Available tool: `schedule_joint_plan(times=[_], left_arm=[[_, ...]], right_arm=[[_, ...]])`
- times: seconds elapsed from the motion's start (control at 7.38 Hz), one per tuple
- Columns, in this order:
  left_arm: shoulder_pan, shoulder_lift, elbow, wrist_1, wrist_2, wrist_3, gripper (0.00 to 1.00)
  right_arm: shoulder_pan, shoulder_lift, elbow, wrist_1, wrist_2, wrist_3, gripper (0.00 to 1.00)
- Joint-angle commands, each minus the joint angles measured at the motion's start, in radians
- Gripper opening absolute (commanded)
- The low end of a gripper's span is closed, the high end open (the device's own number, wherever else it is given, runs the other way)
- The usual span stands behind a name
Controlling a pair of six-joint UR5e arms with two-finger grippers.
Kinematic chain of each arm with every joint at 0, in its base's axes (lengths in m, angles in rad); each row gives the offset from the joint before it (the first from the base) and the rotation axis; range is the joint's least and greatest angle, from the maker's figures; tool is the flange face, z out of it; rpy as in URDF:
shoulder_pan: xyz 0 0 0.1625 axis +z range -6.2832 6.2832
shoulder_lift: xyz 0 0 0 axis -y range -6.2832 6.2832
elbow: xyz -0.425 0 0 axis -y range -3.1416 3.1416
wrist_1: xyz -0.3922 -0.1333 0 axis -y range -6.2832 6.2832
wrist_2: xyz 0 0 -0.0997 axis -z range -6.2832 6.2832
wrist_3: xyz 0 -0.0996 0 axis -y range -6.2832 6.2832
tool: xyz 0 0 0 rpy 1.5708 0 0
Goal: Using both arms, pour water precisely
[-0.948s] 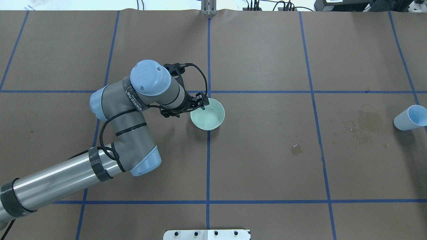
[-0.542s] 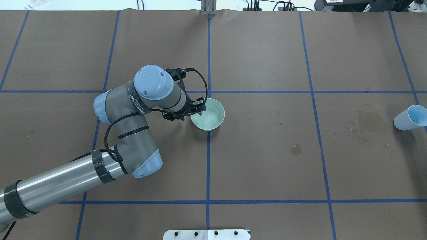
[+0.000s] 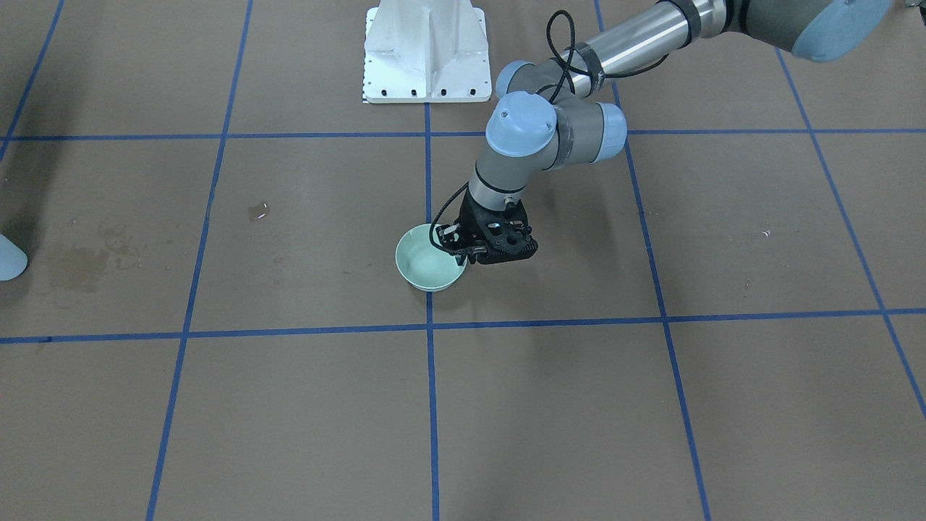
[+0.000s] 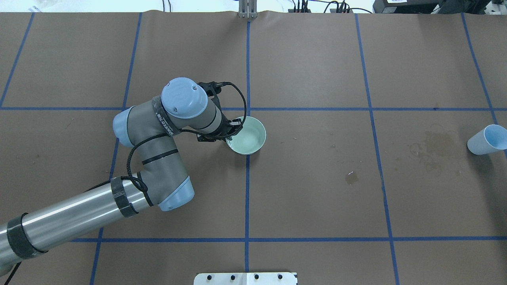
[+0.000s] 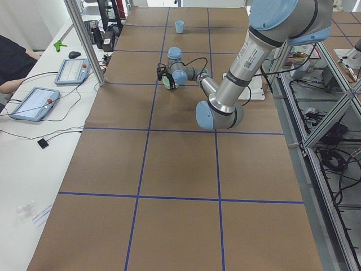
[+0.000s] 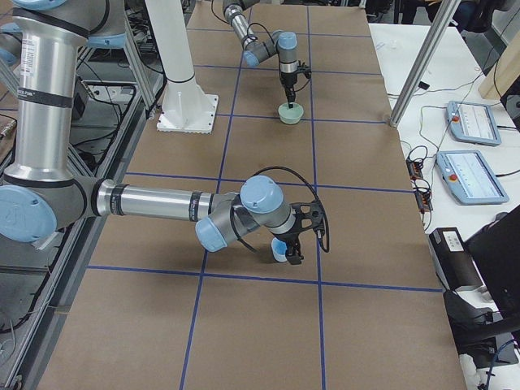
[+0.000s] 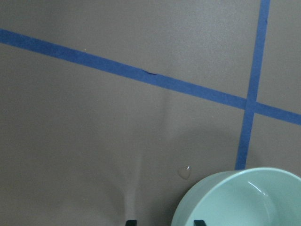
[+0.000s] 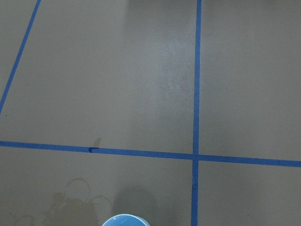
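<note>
A mint-green bowl (image 4: 250, 138) stands near the table's middle, at a crossing of blue tape lines. My left gripper (image 4: 233, 130) is low at the bowl's left rim. In the left wrist view its two fingertips (image 7: 131, 222) straddle the bowl (image 7: 244, 202) wall, one outside and one inside, with a gap left: closing. A light blue cup (image 4: 486, 139) stands at the far right edge. The right gripper (image 6: 286, 253) is above that cup (image 6: 279, 248), open. A small water drop (image 7: 184, 172) lies beside the bowl.
Dried brown stains (image 4: 435, 146) and a small wet spot (image 4: 351, 177) mark the brown paper on the right half. The white pedestal (image 3: 427, 51) stands at the robot's side. Tablets (image 5: 34, 101) and a person's sleeve (image 5: 11, 62) are at the side table.
The left arm has lowered, bringing its gripper down over the bowl's left rim. The bowl and the blue cup have stayed in place.
</note>
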Motion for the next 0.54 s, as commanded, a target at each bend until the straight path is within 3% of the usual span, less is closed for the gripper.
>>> schedule_joint_plan(times=[0.0,0.41], left_arm=[[0.0,-0.018,-0.001,0.002,-0.004,0.004,0.0],[-0.076,-0.069,-0.082,0.144,-0.112,0.01,0.0]], right_arm=[[0.001,0.001,-0.002,-0.011,0.006,0.002,0.99],[0.005,0.004,0.006,-0.085,0.044,0.0,0.99]])
